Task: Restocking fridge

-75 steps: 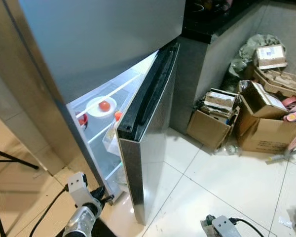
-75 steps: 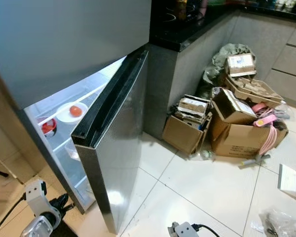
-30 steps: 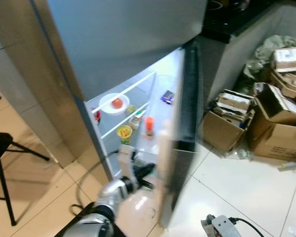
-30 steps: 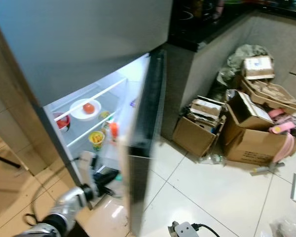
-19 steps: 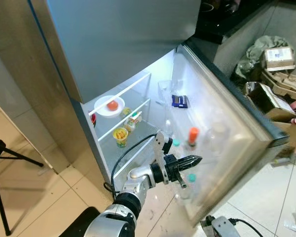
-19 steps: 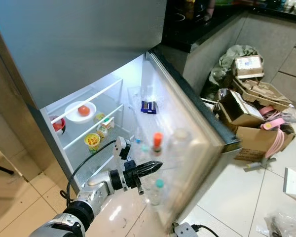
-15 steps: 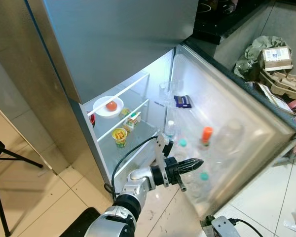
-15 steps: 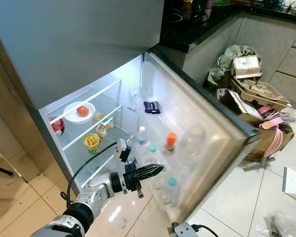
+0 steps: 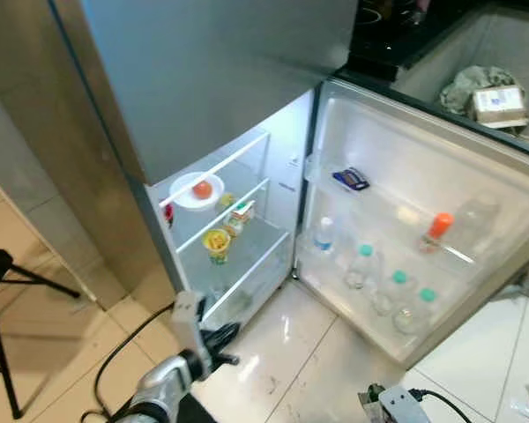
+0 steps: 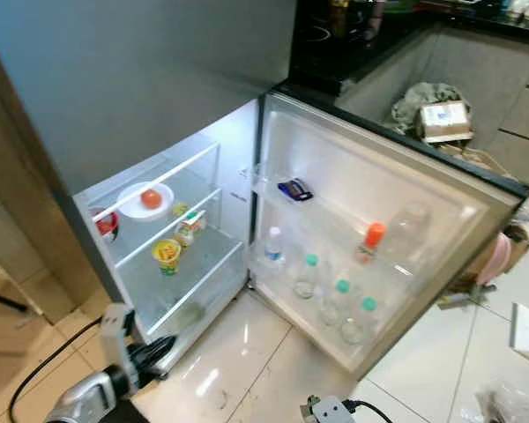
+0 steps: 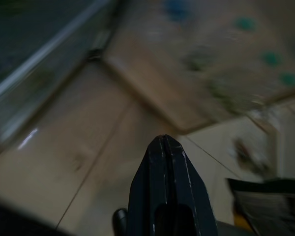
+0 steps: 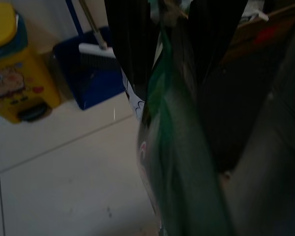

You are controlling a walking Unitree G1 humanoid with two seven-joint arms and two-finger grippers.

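Fridge (image 9: 247, 106) open; right claw (image 12: 169, 73) grips printed plastic bag.

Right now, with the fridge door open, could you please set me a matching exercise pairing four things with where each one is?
Things:
1. tomato
2. yellow cup
3. orange-capped bottle
4. dark blue packet

Places:
A. upper door shelf
B. on the white plate, top shelf inside
C. second shelf inside
D. upper door shelf, beside a clear jar

Pairs: 1-B, 2-C, 3-D, 4-A
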